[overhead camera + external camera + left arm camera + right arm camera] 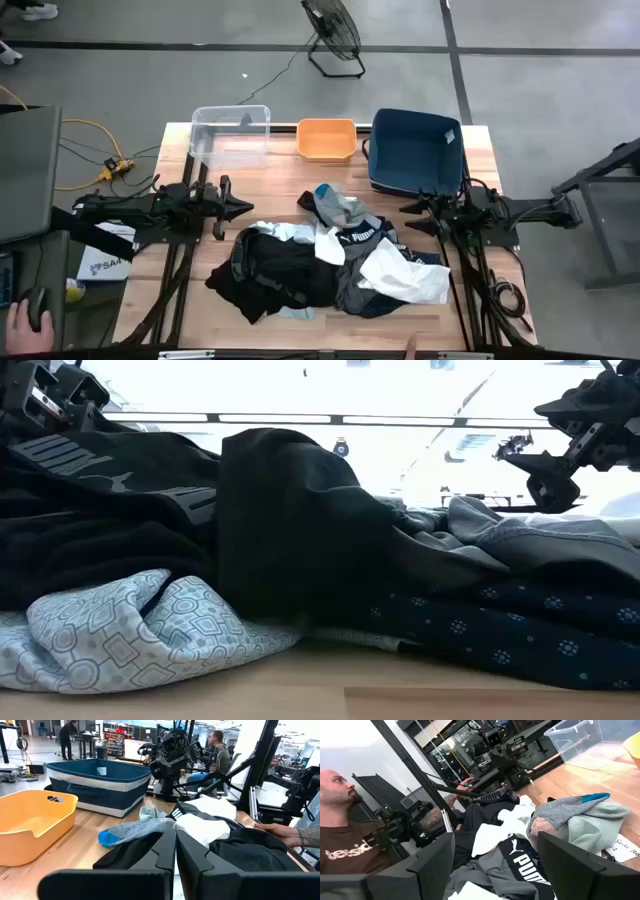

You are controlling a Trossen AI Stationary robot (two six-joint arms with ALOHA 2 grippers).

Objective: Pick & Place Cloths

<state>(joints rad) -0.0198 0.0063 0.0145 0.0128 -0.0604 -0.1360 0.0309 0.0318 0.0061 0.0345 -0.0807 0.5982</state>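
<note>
Both grippers wait beside the cloths (320, 265), the left gripper (243, 207) at ten o'clock pressed together, the right gripper (408, 218) at two o'clock spread apart.

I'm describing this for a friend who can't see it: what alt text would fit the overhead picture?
A heap of cloths, black, white, grey and light blue, lies in the middle of a wooden table. Two dark robot arms flank it: the left tool shut, the right tool open, neither holding anything. A clear bin, an orange bin and a dark blue bin line the far edge.
</note>
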